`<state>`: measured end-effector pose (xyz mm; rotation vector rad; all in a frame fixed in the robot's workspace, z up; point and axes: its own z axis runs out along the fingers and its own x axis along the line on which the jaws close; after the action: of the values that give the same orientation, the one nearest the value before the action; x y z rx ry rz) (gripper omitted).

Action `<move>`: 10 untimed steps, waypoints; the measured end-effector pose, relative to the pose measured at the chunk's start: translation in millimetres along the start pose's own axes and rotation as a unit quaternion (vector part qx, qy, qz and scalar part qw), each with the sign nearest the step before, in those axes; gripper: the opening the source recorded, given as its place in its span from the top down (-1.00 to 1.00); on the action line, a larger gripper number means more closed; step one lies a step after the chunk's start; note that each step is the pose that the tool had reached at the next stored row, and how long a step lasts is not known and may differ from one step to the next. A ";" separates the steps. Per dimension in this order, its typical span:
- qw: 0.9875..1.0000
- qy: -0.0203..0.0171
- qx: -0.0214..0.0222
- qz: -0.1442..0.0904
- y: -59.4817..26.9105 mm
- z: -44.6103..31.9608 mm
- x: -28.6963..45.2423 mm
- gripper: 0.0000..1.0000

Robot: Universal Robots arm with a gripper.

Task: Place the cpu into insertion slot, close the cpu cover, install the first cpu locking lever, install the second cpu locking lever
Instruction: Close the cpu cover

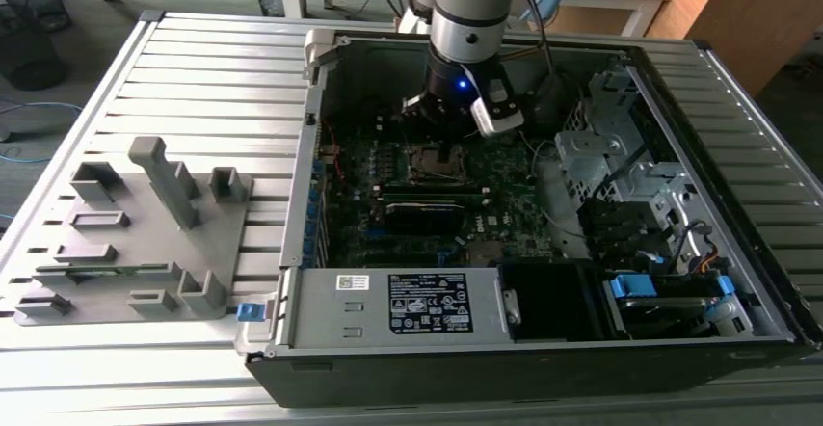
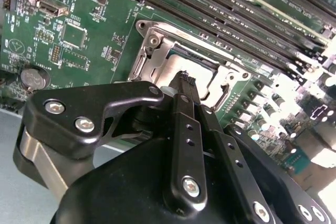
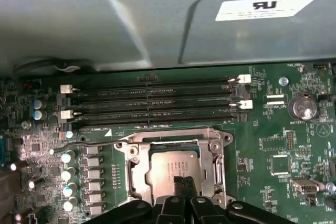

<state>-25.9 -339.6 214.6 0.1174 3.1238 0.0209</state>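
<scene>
Inside the open computer case, the insertion slot (image 1: 441, 163) sits on the green motherboard directly under the arm. The cpu (image 3: 168, 166), a dull silver square, lies in the slot. The cpu cover (image 3: 173, 142), a silvery frame plate, lies flat around it, as the second wrist view also shows on the cover (image 2: 163, 32) and the cpu (image 2: 198, 60). A thin metal lever rod (image 3: 89, 142) reaches sideways from the socket's corner. My gripper (image 3: 184, 183) is shut with its fingers pressed together and nothing between them. Its tip (image 2: 184, 77) is right over the cpu's edge, the gripper (image 1: 444, 142) low over the slot.
Long black memory slots (image 3: 152, 100) run beside the socket, with a row of capacitors (image 3: 68, 174) on one side and a coin battery (image 3: 303, 107) on the other. The grey case wall (image 3: 157, 24) rises close behind. A labelled power supply box (image 1: 399, 306) and a grey fixture tray (image 1: 129, 243) lie in the exterior view.
</scene>
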 end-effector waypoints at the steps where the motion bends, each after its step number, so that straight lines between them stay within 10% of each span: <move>1: 1.000 -0.001 0.000 -0.004 0.0 0.4 0.0 0.79; 10: 1.000 -0.004 0.000 -0.016 0.1 2.9 15.3 0.79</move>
<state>-41.1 -338.3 211.5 0.0663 3.1167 0.0202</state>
